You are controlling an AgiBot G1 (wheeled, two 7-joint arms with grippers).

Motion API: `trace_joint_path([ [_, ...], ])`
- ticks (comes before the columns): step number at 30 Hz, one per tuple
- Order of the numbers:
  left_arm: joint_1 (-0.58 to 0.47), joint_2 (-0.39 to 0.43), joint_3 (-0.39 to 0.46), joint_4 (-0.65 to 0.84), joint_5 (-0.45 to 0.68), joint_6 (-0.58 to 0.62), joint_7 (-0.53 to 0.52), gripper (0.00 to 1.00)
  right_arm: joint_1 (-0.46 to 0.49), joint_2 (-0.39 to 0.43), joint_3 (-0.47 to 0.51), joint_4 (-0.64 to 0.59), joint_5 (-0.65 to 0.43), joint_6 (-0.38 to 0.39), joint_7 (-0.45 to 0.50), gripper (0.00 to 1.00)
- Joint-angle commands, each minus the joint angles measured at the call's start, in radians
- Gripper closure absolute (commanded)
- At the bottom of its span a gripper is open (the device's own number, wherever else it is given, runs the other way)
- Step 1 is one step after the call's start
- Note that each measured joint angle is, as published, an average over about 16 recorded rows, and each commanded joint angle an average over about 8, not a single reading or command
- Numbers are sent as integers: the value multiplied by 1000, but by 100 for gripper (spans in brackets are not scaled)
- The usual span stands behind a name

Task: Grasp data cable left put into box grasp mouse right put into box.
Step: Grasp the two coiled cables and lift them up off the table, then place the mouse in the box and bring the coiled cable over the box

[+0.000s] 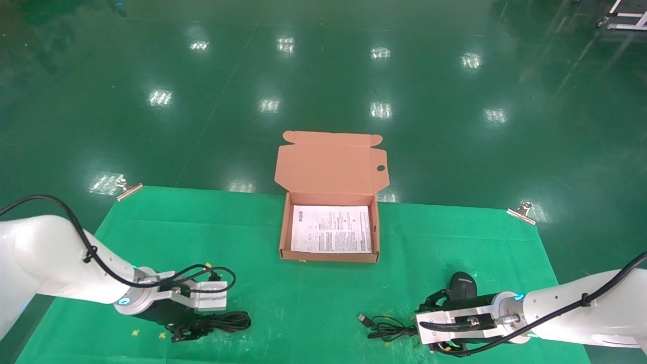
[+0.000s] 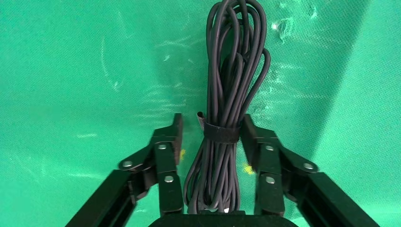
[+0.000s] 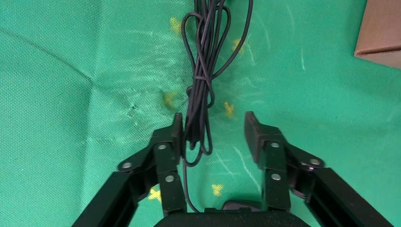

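Note:
The data cable (image 2: 231,71), a black bundle tied with a strap, lies on the green cloth at the front left (image 1: 227,321). My left gripper (image 1: 194,327) is low over it and open, a finger on each side of the bundle at the strap (image 2: 211,135). The black mouse (image 1: 462,285) lies at the front right, just beyond my right gripper (image 1: 428,326). That gripper is open (image 3: 213,132) over the mouse's own cord (image 3: 203,71), which touches one finger (image 3: 176,135). The salmon-orange box (image 1: 328,257) stands open at the table's far middle.
A printed paper sheet (image 1: 331,228) lies in the box, and its lid (image 1: 331,162) stands up behind. The mouse cord's USB plug (image 1: 362,318) lies left of my right gripper. Metal clips (image 1: 129,190) (image 1: 523,211) hold the cloth's far corners. A box corner (image 3: 378,33) shows in the right wrist view.

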Motion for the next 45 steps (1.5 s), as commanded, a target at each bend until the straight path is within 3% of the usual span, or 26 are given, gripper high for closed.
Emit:
trace_joint_path([
  [1,0,0,0,-1,0,1,0,100,0,0,0,1,0,0,0,100],
  [22,-3,-10,-2,-26,-1,-1,13,100,5,8,5,7,2,0,5,100],
  [28,-22,-66,-18,-162,-15,4,29,100,52,69,52,75,31,12,55,100],
  [35,-61,-132,-51,-390,-5,-8,-51,100,144,131,126,239,64,52,134,100],
  [40,-88,-127,-66,-497,47,-59,-130,100,226,81,154,276,71,99,141,100],
  [45,-123,-90,-73,-528,115,-115,-199,100,307,-21,163,207,82,152,97,100],
])
